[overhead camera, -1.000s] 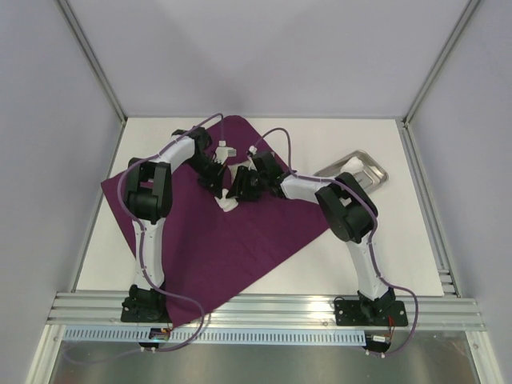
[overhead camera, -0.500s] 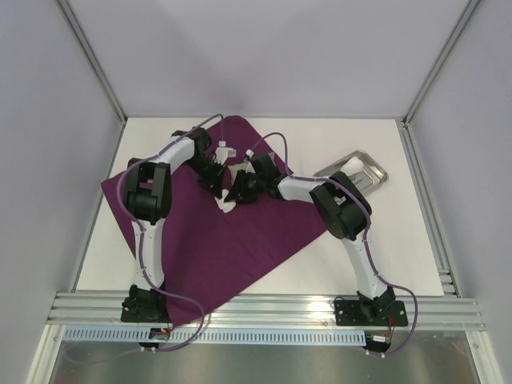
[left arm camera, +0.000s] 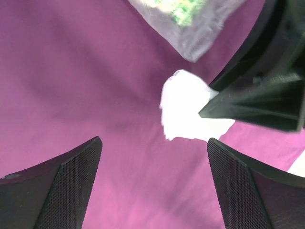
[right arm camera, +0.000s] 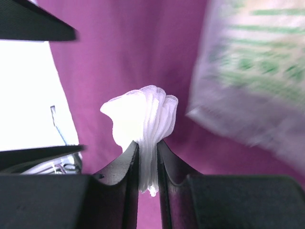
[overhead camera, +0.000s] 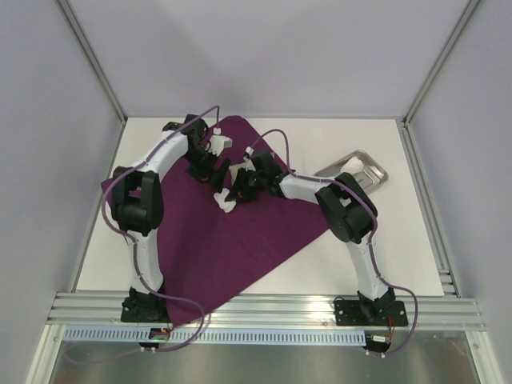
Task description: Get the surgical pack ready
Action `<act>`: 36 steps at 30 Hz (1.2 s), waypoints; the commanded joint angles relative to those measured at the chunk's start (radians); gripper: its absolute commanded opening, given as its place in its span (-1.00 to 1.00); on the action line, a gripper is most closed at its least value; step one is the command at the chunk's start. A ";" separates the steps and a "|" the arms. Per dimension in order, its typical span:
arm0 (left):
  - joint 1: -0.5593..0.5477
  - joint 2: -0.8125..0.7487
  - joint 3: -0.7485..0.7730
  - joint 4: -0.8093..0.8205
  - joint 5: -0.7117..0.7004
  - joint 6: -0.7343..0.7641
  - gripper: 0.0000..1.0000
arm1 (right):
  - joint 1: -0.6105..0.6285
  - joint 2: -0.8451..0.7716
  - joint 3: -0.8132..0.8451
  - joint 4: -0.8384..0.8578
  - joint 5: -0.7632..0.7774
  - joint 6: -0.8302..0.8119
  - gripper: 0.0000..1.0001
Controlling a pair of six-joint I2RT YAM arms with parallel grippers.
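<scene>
From the top external view, the purple cloth (overhead camera: pixel 232 240) lay spread flat as a diamond on the table (overhead camera: pixel 352 248), probably as the wrapping base for the rest of the pack. Both arms reached over its far half. The left gripper (overhead camera: pixel 218 170) and right gripper (overhead camera: pixel 234 192) sat close together there, with the white gauze (overhead camera: pixel 226 206) at the right gripper's tip, near the middle of the cloth. The steel tray (overhead camera: pixel 382 171) stood well apart at the right, off the cloth. What it held was too small to make out.

In the left wrist view, the left gripper (left arm camera: pixel 153 143) was released, its jaws spread wide with nothing between them, hovering above bare cloth (left arm camera: pixel 71 71). The gauze (left arm camera: pixel 186 112) lay just beyond its fingertips and towards the right one. The black tip of the right gripper (left arm camera: pixel 257 95) sat against it. A clear packet (left arm camera: pixel 190 24) with green print lay farther on. The left gripper appeared to be standing clear, or waiting to help.

In the right wrist view, the right gripper (right arm camera: pixel 147 148) was clenched on the gauze (right arm camera: pixel 143 117). It pinched the lower edge so that the folded layers fanned out above the fingertips, a grip that would suit carrying or setting down the stack as one piece. The packet (right arm camera: pixel 252 81) lay just to the right on the cloth (right arm camera: pixel 124 47). Whether the gauze touched the cloth could not be told.
</scene>
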State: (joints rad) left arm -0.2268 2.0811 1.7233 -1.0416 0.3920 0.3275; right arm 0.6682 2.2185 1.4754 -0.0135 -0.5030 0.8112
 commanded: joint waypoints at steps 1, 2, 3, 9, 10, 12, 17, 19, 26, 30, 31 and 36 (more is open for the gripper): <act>0.001 -0.180 0.015 -0.063 -0.057 -0.004 1.00 | 0.010 -0.143 0.000 -0.052 0.004 -0.052 -0.99; 0.001 -0.202 0.015 -0.072 -0.068 -0.004 1.00 | 0.008 -0.157 -0.003 -0.057 0.006 -0.053 -0.99; 0.001 -0.223 0.012 -0.083 -0.080 -0.004 1.00 | 0.007 -0.167 -0.007 -0.060 0.004 -0.052 -0.99; 0.007 -0.418 -0.060 -0.147 -0.198 -0.011 1.00 | -0.027 -0.281 -0.064 -0.059 0.011 -0.055 -0.99; 0.012 -0.468 -0.074 -0.162 -0.205 -0.013 1.00 | -0.044 -0.310 -0.069 -0.065 0.015 -0.060 -0.99; 0.035 -0.516 -0.106 -0.178 -0.214 -0.018 1.00 | -0.059 -0.342 -0.078 -0.089 0.027 -0.072 -0.99; 0.115 -0.674 -0.217 -0.204 -0.254 -0.025 1.00 | -0.133 -0.453 -0.099 -0.131 0.066 -0.078 -0.99; 0.127 -0.743 -0.272 -0.210 -0.275 -0.022 1.00 | -0.177 -0.506 -0.130 -0.131 0.090 -0.069 -0.99; 0.127 -0.904 -0.406 -0.213 -0.344 -0.021 1.00 | -0.373 -0.670 -0.277 -0.117 0.176 0.003 -0.99; 0.127 -0.934 -0.445 -0.193 -0.326 -0.041 1.00 | -0.528 -0.785 -0.435 -0.056 0.240 0.060 -0.99; 0.127 -0.931 -0.459 -0.180 -0.312 -0.047 1.00 | -0.588 -0.828 -0.461 -0.051 0.280 0.069 -0.99; 0.127 -0.877 -0.461 -0.167 -0.281 -0.070 1.00 | -0.774 -0.856 -0.578 -0.016 0.322 0.101 -0.99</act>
State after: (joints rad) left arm -0.0982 1.1809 1.2591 -1.2385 0.0937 0.2928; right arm -0.0402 1.3834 0.9394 -0.1013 -0.2371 0.8639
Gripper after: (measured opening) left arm 0.997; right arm 0.184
